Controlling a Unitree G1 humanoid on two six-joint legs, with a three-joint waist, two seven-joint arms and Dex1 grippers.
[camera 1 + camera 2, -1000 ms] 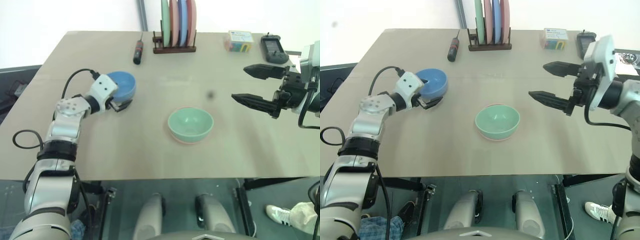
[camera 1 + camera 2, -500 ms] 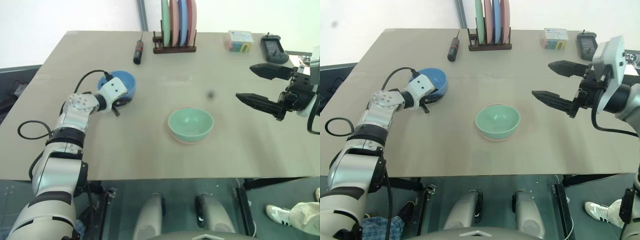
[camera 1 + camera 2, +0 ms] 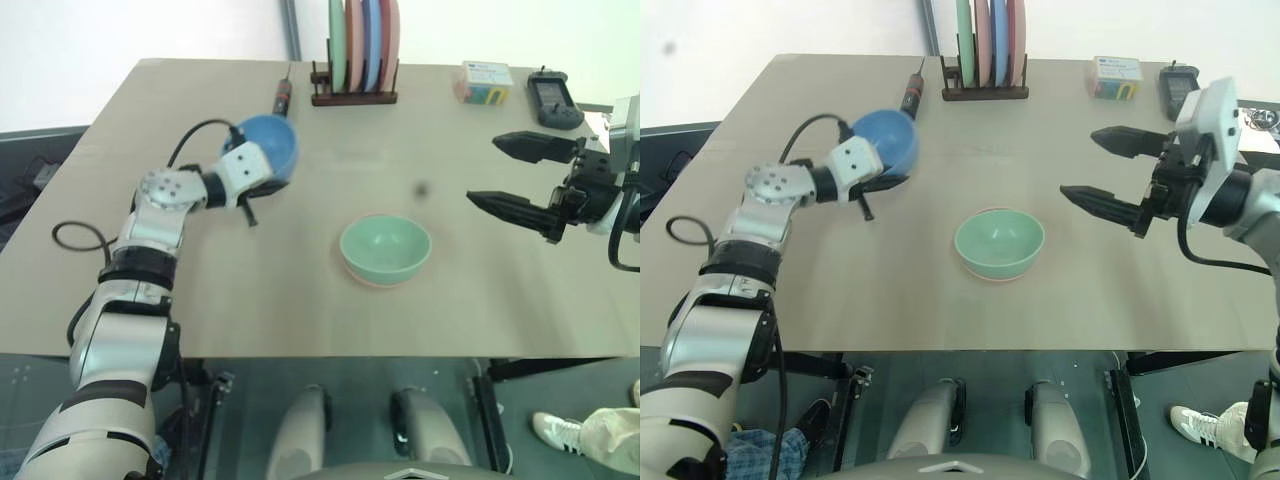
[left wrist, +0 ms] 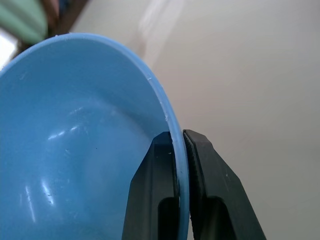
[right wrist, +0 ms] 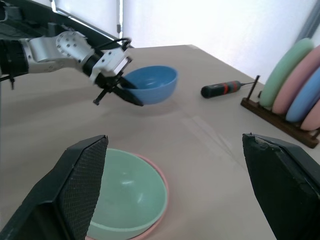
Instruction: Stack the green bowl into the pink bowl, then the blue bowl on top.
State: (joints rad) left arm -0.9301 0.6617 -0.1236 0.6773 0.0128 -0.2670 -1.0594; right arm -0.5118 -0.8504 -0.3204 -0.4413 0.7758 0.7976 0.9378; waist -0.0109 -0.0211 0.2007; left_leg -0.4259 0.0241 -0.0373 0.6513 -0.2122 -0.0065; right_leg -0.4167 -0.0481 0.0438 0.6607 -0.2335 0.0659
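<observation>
The blue bowl (image 3: 270, 148) hangs a little above the table, tilted, at the left rear. My left gripper (image 4: 179, 150) is shut on its near rim, one finger inside and one outside. The green bowl (image 3: 385, 246) sits nested in the pink bowl (image 5: 161, 214) at the table's middle; of the pink bowl a thin rim shows under the green one. My right gripper (image 3: 484, 170) hovers open and empty to the right of the nested bowls, pointing toward them.
A wooden rack of upright plates (image 3: 356, 52) stands at the back edge, with a screwdriver (image 3: 283, 97) to its left. A colourful box (image 3: 484, 82) and a black device (image 3: 553, 98) lie at the back right.
My left gripper has shut on the blue bowl's rim and moved it a little back and to the right. The right gripper has stayed put.
</observation>
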